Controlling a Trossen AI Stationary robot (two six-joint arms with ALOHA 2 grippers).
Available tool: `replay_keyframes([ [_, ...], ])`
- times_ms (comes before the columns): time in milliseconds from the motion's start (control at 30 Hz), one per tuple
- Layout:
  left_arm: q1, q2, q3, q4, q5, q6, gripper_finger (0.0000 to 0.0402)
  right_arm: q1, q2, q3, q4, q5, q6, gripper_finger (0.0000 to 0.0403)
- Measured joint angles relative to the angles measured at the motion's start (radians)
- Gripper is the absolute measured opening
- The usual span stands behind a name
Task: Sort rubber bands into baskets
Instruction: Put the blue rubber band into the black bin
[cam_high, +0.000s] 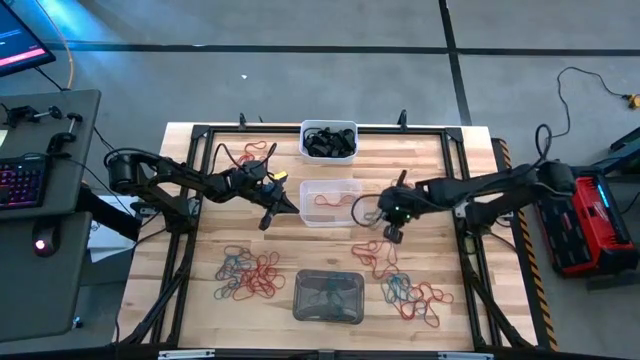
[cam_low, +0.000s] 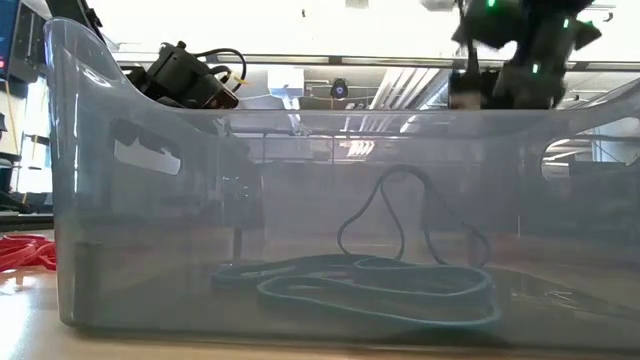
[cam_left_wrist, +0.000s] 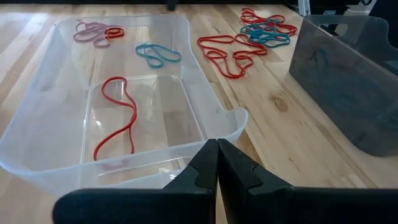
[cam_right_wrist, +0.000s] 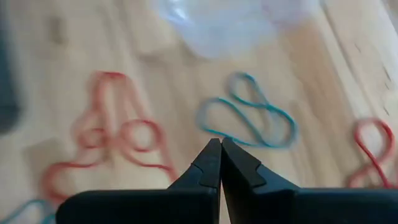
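Hovering beside the clear basket (cam_high: 331, 201), the right gripper (cam_high: 392, 234) is clenched empty above loose bands (cam_high: 376, 257). The left gripper (cam_high: 268, 218) waits clenched, also empty, likely between picks.

Closed fingers (cam_right_wrist: 219, 163) above teal band (cam_right_wrist: 249, 121)

grey basket (cam_low: 300, 220): fills my low view, cut off at the right edge, table behind it hidden.
right wrist view: smeared, I can't make out the red bands (cam_right_wrist: 112, 137) sharply.
white basket (cam_high: 328, 141): dark contents, too small to count.
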Motion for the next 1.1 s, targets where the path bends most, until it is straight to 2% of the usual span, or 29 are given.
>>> replay_keyframes([
  [200, 0.0, 0.0, 0.0, 0.002, -0.005, -0.001, 0.0, -0.121, 0.036, -0.06, 0.023, 0.021, 0.004, 0.0014],
  [500, 0.0, 0.0, 0.0, 0.002, -0.007, -0.009, 0.0, -0.171, 0.152, -0.06, 0.135, 0.019, -0.057, 0.0144],
  [633, 0.0, 0.0, 0.0, 0.002, -0.007, -0.011, 0.0, -0.176, 0.201, -0.06, 0.155, 0.038, -0.075, 0.0168],
  [733, 0.0, 0.0, 0.0, 0.002, -0.007, -0.016, 0.0, -0.177, 0.226, -0.06, 0.161, 0.067, -0.084, 0.0157],
  [800, 0.0, 0.0, 0.0, 0.002, -0.007, -0.016, 0.0, -0.177, 0.237, -0.057, 0.165, 0.062, -0.108, 0.0134],
  [967, 0.0, 0.0, 0.0, 0.002, -0.007, -0.016, 0.0, -0.177, 0.246, -0.051, 0.167, 0.01, -0.15, 0.0025],
  [1000, 0.0, 0.0, 0.0, 0.002, -0.007, -0.016, 0.0, -0.176, 0.247, -0.044, 0.159, 0.002, -0.161, 0.0013],
  [1100, 0.0, 0.0, 0.0, 0.002, -0.007, -0.024, 0.0, -0.167, 0.252, -0.005, 0.112, -0.032, -0.17, 0.0012],
])
